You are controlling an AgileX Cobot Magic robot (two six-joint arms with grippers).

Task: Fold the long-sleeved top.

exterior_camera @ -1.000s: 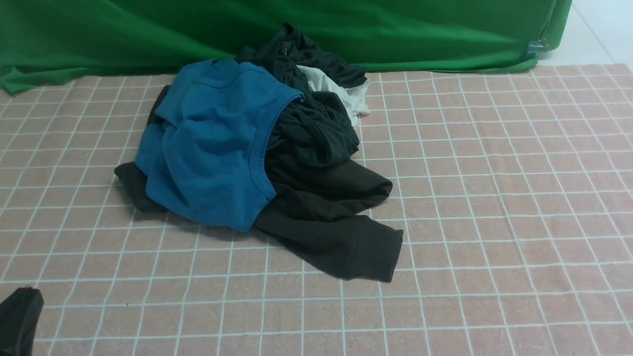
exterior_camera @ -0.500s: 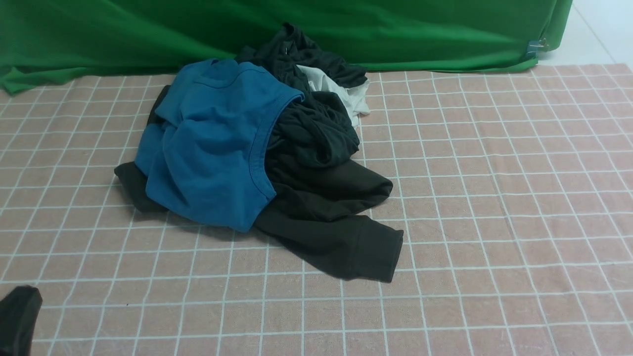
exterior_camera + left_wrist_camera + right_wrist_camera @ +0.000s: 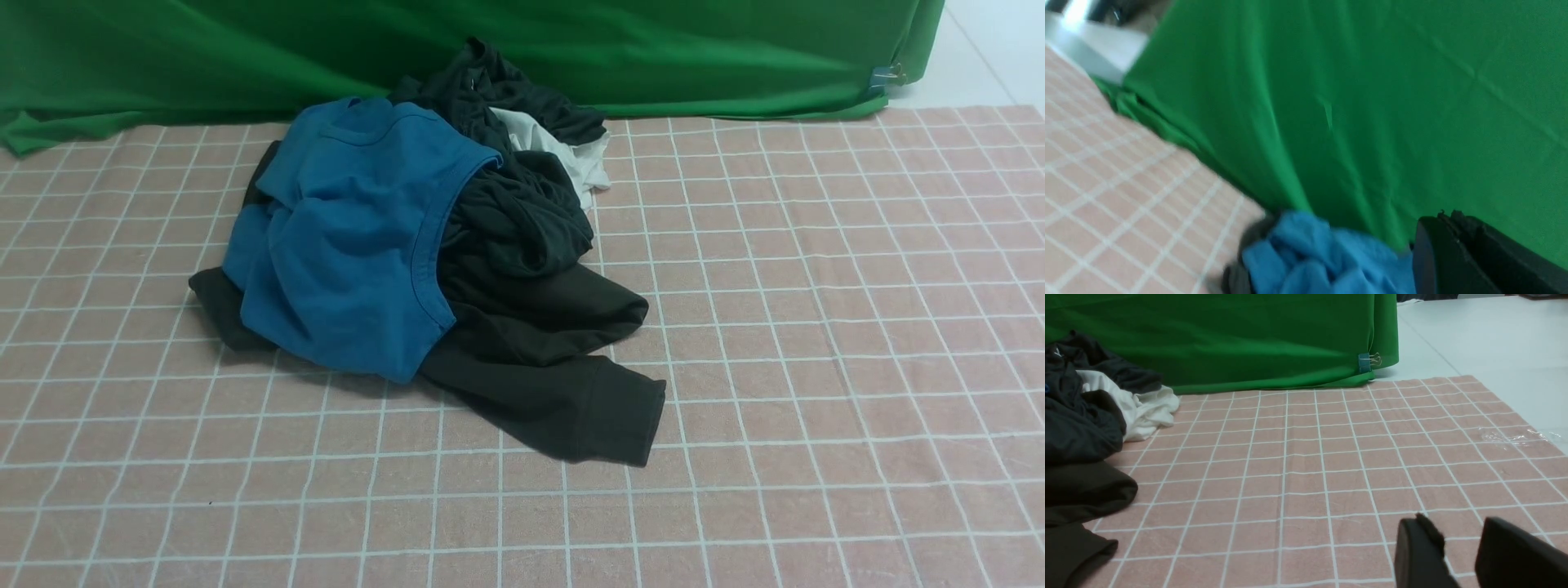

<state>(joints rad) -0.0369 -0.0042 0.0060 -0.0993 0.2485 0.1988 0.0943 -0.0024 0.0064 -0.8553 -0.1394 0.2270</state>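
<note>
The long-sleeved top [image 3: 539, 359] is black-brown and lies crumpled at the bottom of a pile of clothes, mostly covered. One cuffed sleeve [image 3: 612, 412] sticks out toward the front right. Part of it shows at the edge of the right wrist view [image 3: 1081, 490]. My left gripper [image 3: 1447, 218] is shut and empty, in the air near the blue shirt [image 3: 1306, 257]; the view is blurred. My right gripper [image 3: 1457, 535] is open and empty, low over the checked cloth, well to the right of the pile. Neither gripper shows in the front view.
A blue shirt [image 3: 343, 237] lies on top of the pile, with a dark greenish-grey garment [image 3: 514, 212] and a white garment [image 3: 571, 159] behind. A pink checked cloth [image 3: 816, 327] covers the table. A green backdrop [image 3: 653, 49] hangs at the far edge, clipped [image 3: 1367, 361].
The dark tip of my left gripper at the front view's bottom left corner has left that view. The pile has not moved.
</note>
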